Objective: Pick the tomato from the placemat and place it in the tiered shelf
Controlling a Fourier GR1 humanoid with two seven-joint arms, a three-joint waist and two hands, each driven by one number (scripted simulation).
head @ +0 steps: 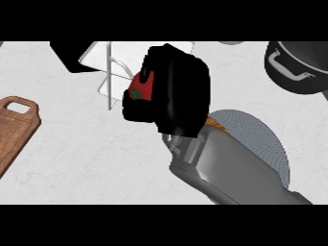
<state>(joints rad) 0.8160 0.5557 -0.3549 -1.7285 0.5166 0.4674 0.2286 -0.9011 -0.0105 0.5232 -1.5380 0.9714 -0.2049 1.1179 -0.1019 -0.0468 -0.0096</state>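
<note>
Cutting board (6, 139) left, pot (305, 67) right, shelf (109, 72) between

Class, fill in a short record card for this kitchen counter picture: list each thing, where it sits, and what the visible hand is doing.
right hand: curled round the tomato, over the shelf
tomato: red, green stem, held in the hand
tiered shelf: white wire, top centre
placemat: grey, round, partly under the forearm
cutting board: wooden, left edge
pot: black, top right
left hand: not in view
</note>
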